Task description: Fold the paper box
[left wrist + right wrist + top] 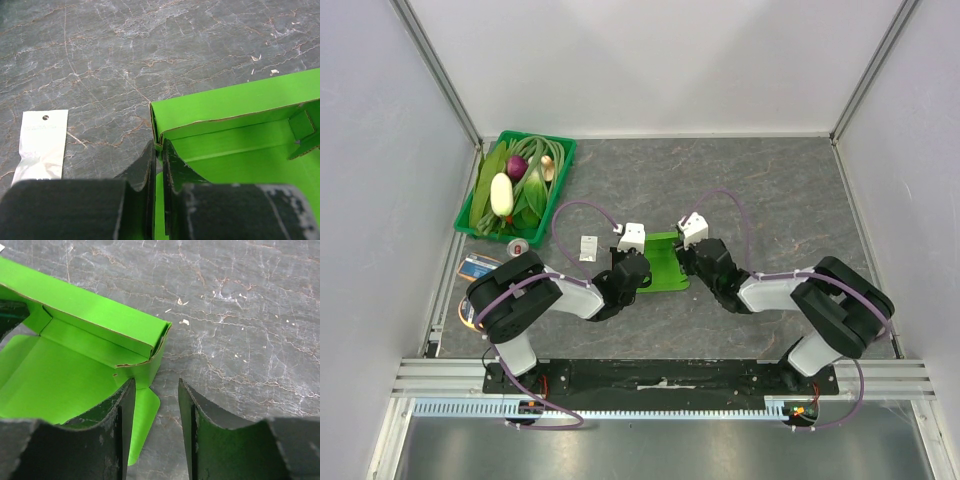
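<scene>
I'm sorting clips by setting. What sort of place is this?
Probably a robotics lab test cell: white panel walls and an aluminium frame enclose the table, the left arm and right arm are bolted at its near edge, and a vegetable crate and the paper box look like props.

We see a green plastic crate of vegetables (566,162) and a small white plastic sachet (42,146) on the grey marbled tabletop (750,180).

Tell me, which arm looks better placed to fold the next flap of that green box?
The right arm, probably. Its jaws stand open beside a loose end flap of the paper box, while the left arm has its jaws pinched on the opposite wall, steadying it.
</scene>
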You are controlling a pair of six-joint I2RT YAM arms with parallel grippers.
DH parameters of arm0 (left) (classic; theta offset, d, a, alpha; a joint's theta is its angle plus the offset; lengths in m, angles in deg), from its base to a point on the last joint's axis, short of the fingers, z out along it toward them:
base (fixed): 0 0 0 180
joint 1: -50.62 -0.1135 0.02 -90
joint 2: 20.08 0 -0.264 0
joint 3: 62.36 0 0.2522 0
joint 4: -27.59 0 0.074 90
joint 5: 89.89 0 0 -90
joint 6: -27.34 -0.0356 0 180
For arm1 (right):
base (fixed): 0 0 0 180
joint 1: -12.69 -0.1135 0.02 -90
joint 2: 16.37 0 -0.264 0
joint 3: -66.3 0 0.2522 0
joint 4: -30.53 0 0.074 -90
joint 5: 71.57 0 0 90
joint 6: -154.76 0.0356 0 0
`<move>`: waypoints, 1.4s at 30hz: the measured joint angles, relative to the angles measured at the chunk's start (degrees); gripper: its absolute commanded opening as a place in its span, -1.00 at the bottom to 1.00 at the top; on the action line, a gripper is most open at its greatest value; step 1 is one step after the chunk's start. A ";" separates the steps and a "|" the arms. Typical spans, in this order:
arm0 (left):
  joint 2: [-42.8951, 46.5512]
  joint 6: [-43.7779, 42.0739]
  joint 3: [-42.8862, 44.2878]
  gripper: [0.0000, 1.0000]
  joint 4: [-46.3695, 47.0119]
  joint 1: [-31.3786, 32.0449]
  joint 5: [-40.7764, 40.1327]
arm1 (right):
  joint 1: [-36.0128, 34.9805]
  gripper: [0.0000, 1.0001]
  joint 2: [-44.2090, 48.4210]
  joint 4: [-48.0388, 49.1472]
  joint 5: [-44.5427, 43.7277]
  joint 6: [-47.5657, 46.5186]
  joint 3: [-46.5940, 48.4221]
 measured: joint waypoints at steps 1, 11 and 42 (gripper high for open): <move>0.00 0.00 0.00 -0.96 0.00 0.00 0.00 | -0.26 -0.04 -0.63 1.22 -0.92 0.04 -0.13; 0.00 0.00 0.00 -0.96 0.00 0.00 -0.04 | -0.94 0.01 -5.70 10.54 -2.36 -1.11 -0.39; 0.55 1.11 -0.90 -0.96 0.81 -0.57 0.02 | -12.76 -1.00 -22.12 6.58 -45.90 19.74 15.41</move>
